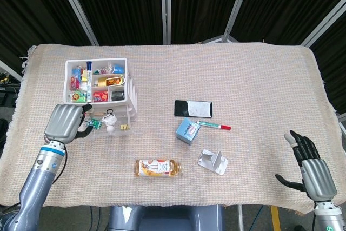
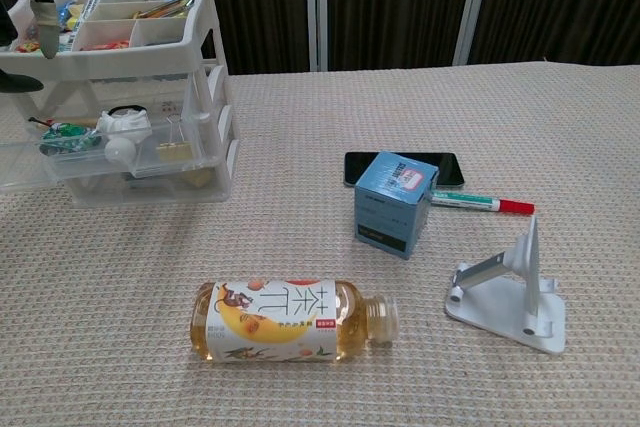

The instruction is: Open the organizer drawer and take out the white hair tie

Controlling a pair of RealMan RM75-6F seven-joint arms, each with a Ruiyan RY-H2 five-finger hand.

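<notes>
The white organizer (image 1: 96,59) stands at the left of the table, with its clear drawer (image 1: 106,133) pulled out toward me. Inside the drawer lies the white hair tie (image 1: 110,121) with a white ball, next to a binder clip and a green item. The chest view shows the same hair tie (image 2: 123,125) in the open drawer (image 2: 130,172) under the organizer's top tray (image 2: 120,62). My left hand (image 1: 66,121) hovers over the drawer's left end, back up, fingers roughly level and holding nothing; its fingertips (image 2: 28,7) show at the chest view's top left. My right hand (image 1: 310,167) is held open above the front right corner.
A tea bottle (image 1: 158,167) lies on its side in front of the drawer. A blue box (image 1: 188,131), a black phone (image 1: 193,109), a red-capped marker (image 1: 213,125) and a white phone stand (image 1: 212,161) sit mid-table. The top tray holds several small items.
</notes>
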